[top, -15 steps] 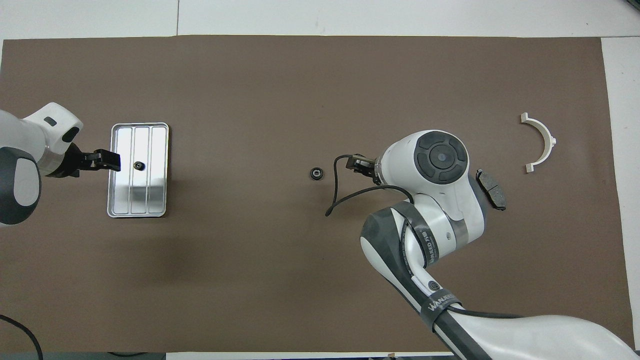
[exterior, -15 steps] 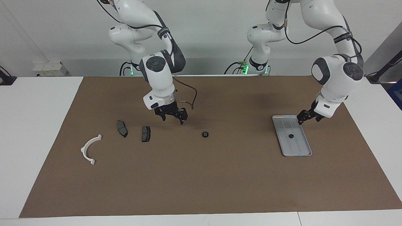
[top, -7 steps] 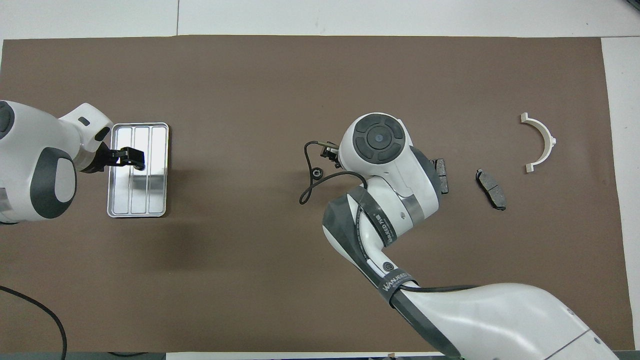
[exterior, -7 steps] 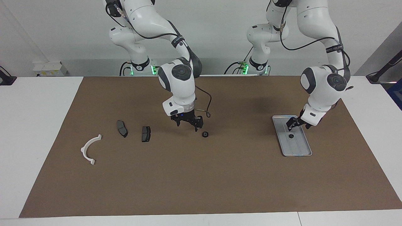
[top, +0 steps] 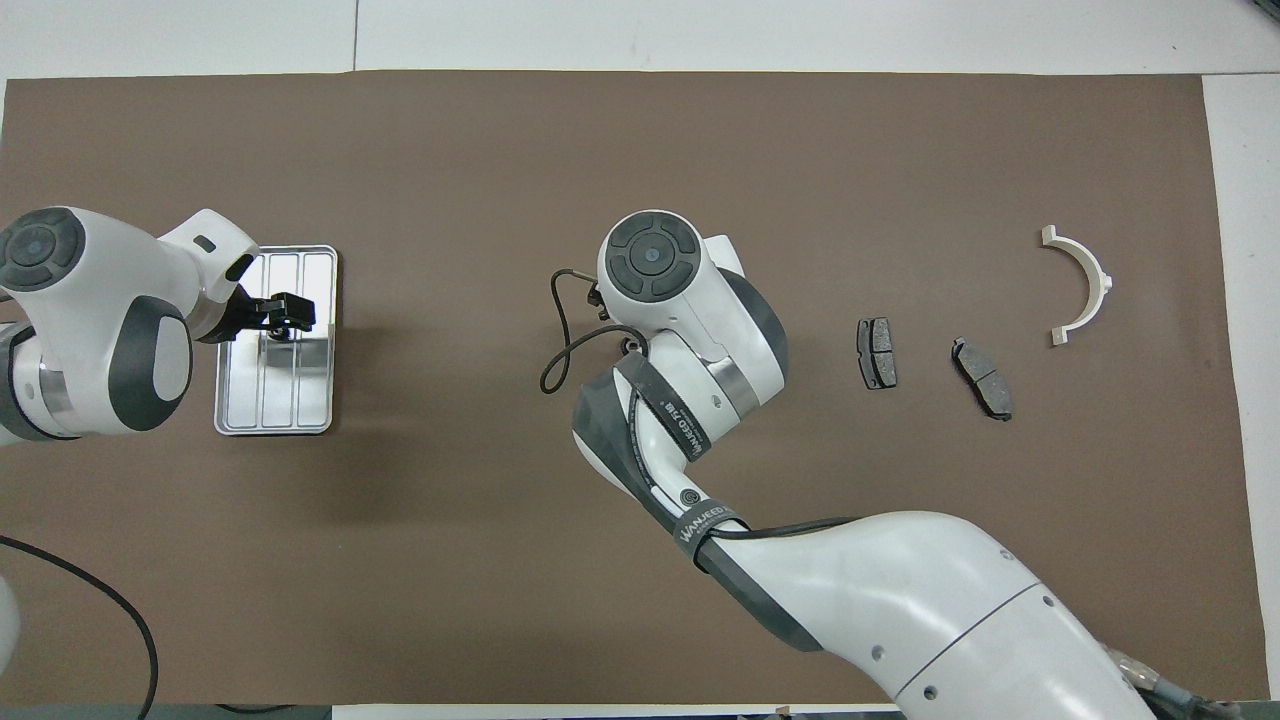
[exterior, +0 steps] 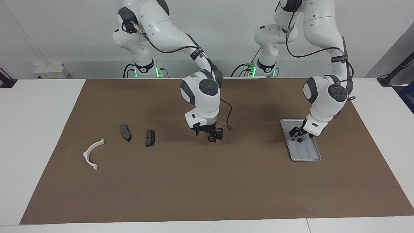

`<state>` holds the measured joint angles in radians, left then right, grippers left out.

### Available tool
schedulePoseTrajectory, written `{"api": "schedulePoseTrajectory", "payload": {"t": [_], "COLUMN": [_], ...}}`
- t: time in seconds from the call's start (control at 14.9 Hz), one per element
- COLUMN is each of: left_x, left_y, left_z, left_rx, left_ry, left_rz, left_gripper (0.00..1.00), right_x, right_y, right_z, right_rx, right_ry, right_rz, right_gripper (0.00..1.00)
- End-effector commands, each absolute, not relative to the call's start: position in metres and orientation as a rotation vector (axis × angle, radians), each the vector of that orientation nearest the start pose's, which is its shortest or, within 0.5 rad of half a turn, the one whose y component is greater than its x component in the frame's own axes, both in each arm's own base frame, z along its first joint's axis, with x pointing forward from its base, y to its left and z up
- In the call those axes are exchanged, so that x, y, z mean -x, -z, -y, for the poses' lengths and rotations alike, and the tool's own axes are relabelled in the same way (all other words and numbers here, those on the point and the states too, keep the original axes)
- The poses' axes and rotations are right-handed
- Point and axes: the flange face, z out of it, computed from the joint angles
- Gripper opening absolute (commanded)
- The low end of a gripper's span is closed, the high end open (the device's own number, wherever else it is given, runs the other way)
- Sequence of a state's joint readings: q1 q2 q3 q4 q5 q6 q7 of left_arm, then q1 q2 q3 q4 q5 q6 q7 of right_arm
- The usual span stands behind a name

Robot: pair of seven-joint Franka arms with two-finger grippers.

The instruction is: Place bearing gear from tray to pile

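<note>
the right gripper hangs low over the middle of the brown mat, close to a small black bearing gear that lies there. its jaws stand apart above and beside that gear; whether they touch it cannot be told. in the overhead view the right arm's wrist covers nearly all of the gear, and only a sliver of it shows at the wrist's edge.

the left gripper is down over the tray, which lies toward the left arm's end of the table. its jaws are open too, spread above a second small black bearing gear that sits on the ridged tray floor, in the half of the tray nearer to the robots. from above, the fingertips bracket this gear over the tray's middle lane. whether the fingers touch the gear cannot be told; it rests on the tray.

toward the right arm's end of the table lies the pile: two dark brake pads, one closer to the mat's middle, the other just beside it and apart from it. the white half-ring bracket lies farther from the robots than the pads and nearest the mat's edge. all three lie flat on the mat, none touching another.
</note>
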<state>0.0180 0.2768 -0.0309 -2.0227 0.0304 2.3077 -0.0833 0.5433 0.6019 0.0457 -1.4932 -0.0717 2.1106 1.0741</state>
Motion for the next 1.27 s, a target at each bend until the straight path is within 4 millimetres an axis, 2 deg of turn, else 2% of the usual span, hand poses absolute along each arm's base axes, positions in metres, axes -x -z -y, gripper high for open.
{"api": "schedulePoseTrajectory", "payload": {"t": [0.0,0.2,0.54,0.6,0.87,1.07,1.21], "left_x": [-0.591,-0.589,-0.583,-0.582,-0.582,-0.583,-0.583], "left_y": [-0.310,-0.308,-0.302,-0.302,-0.303,-0.302,-0.302], "left_z": [0.007,0.006,0.000,-0.001,-0.002,-0.001,-0.001], "left_rx": [3.121,3.122,3.121,3.121,3.121,3.121,3.121], "left_ry": [0.011,0.009,-0.010,-0.013,-0.013,-0.013,-0.013], "left_rz": [0.095,0.087,0.094,0.096,0.096,0.099,0.104], "left_gripper": [1.00,1.00,1.00,1.00,1.00,0.89,0.75], "right_x": [-0.598,-0.595,-0.577,-0.573,-0.573,-0.572,-0.572], "right_y": [-0.316,-0.310,-0.281,-0.280,-0.281,-0.281,-0.283], "right_z": [-0.403,-0.406,-0.403,-0.408,-0.407,-0.406,-0.407], "right_rx": [3.089,3.075,3.096,3.099,3.113,3.120,3.125], "right_ry": [0.096,0.113,0.093,0.091,0.078,0.069,0.059], "right_rz": [-0.724,-0.723,-0.699,-0.685,-0.687,-0.689,-0.688], "right_gripper": [1.00,1.00,1.00,1.00,1.00,0.97,0.85]}}
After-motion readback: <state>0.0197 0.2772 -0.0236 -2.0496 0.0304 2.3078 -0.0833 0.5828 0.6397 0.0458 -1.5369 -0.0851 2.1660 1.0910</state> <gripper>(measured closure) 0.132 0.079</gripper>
